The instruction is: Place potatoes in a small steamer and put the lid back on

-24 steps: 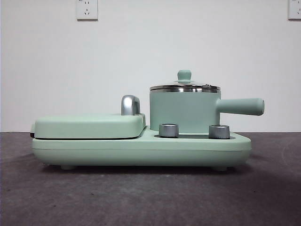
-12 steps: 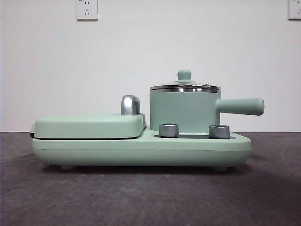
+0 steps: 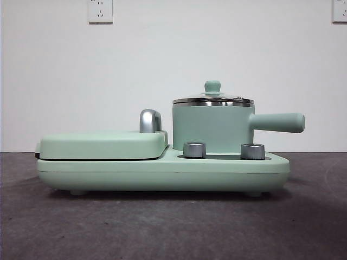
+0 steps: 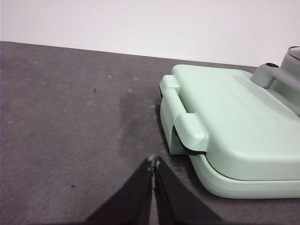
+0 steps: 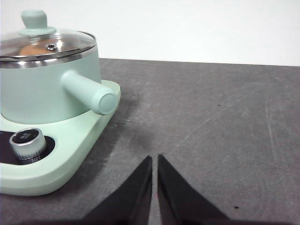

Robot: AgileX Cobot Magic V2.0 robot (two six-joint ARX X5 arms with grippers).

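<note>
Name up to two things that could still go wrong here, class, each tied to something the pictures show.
1. The lid sits on the small steamer with the potato visible under the glass; a knock to the long side handle might shift the pot and unseat it.
2. The left gripper and the right gripper wait low over the table beside the appliance, so a careless retreat could clip the base.

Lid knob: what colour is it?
Mint green, on the lid's knob; clearest in the right wrist view.
</note>
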